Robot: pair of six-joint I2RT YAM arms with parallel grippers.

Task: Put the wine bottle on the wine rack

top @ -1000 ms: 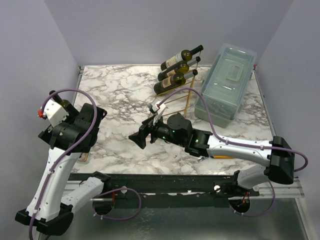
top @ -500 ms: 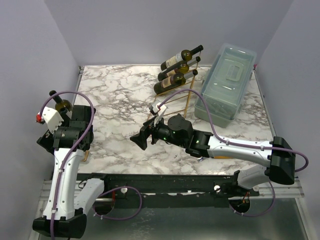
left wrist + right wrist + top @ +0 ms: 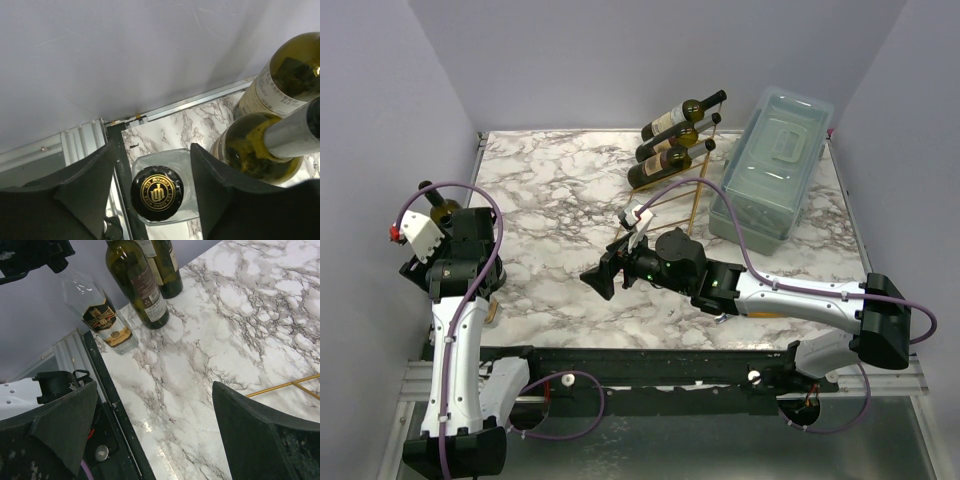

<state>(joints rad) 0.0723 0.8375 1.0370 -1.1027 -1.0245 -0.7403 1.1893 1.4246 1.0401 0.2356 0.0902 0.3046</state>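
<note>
A clear square bottle with a black, gold-stamped cap (image 3: pixel 157 192) stands at the table's near-left edge. My left gripper (image 3: pixel 152 160) hangs over it, its fingers either side of the cap with thin gaps showing. Two green wine bottles (image 3: pixel 260 150) (image 3: pixel 285 75) stand just beside it. The right wrist view shows the clear bottle (image 3: pixel 100 310) and the green ones (image 3: pixel 137 285). The gold wire wine rack (image 3: pixel 695 195) at the back holds three bottles (image 3: pixel 670 150). My right gripper (image 3: pixel 600 272) is open over bare marble at mid-table, nothing between its fingers (image 3: pixel 65 425).
A pale blue-grey plastic box (image 3: pixel 770 165) lies right of the rack. The black table rail (image 3: pixel 117 430) runs along the front edge next to the clear bottle. Grey walls close in the left, back and right sides.
My left arm has moved slightly to the front and down over the bottles at the left edge, and its jaws have narrowed around the cap. The right arm has not moved.
</note>
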